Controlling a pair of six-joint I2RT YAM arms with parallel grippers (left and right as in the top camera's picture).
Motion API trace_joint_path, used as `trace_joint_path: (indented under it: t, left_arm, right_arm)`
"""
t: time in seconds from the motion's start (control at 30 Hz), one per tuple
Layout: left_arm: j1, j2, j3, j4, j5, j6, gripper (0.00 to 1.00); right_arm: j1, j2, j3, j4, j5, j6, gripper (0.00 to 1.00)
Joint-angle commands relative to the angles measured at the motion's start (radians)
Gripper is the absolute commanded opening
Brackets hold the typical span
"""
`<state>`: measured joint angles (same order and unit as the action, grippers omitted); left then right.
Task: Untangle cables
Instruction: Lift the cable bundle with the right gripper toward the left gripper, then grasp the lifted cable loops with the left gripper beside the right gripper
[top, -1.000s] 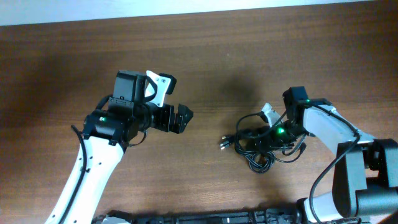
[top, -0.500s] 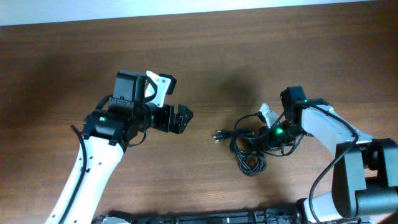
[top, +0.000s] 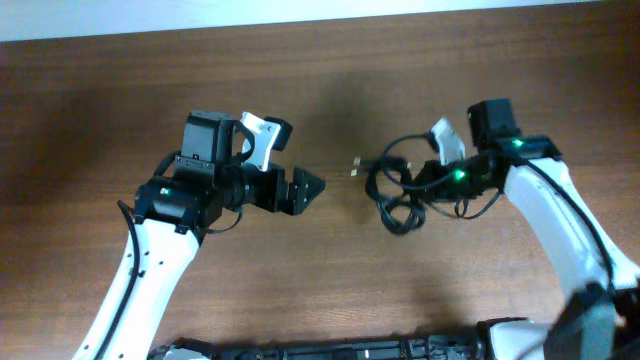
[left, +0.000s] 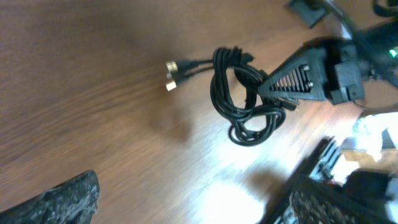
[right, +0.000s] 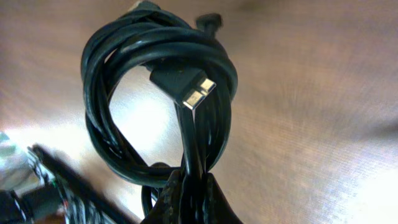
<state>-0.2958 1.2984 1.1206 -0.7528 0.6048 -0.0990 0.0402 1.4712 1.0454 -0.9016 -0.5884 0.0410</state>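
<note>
Cables (top: 393, 190) bunch in a knotted coil right of the table's (top: 300, 80) middle. Two metal-tipped plugs (left: 171, 73) poke out on the side facing the left gripper (top: 308, 190), which hangs well apart with its jaws spread wide. Right gripper (top: 418, 180) is pinched tight on strands of the coil.

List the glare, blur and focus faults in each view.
Overhead: even light, the right arm smeared near the bottom corner. Left wrist: white glare on the table, cables fairly sharp. Right wrist: plug sharp, table behind it soft, glare at left.
</note>
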Motion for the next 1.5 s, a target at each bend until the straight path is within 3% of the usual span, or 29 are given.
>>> trace_joint_path:
  t: [0.0, 0.27, 0.5, 0.73, 0.97, 1.13, 1.47]
  left_arm:
    - [-0.005, 0.003, 0.023, 0.054, 0.063, -0.166, 0.99]
    - [-0.026, 0.003, 0.023, 0.235, 0.171, -0.355, 0.99]
    - [-0.121, 0.003, 0.023, 0.476, 0.253, -0.36, 0.99]
    - [-0.182, 0.003, 0.023, 0.661, 0.244, -0.36, 0.99]
    - [-0.182, 0.003, 0.023, 0.777, 0.246, -0.361, 0.99]
    - [-0.182, 0.003, 0.023, 0.863, 0.249, -0.428, 0.99]
    - [-0.182, 0.003, 0.023, 0.991, 0.244, -0.439, 0.98]
  right_arm:
    - [0.005, -0.147, 0.043, 0.079, -0.024, 0.12, 0.04]
    - [0.005, -0.369, 0.043, 0.264, -0.028, 0.246, 0.04]
    - [0.005, -0.425, 0.043, 0.421, -0.041, 0.495, 0.04]
    - [0.005, -0.425, 0.043, 0.683, -0.274, 0.609, 0.04]
    - [0.005, -0.425, 0.043, 0.696, -0.298, 0.61, 0.04]
    - [0.005, -0.425, 0.043, 0.663, -0.299, 0.512, 0.04]
    - [0.006, -0.427, 0.043, 0.655, -0.359, 0.395, 0.04]
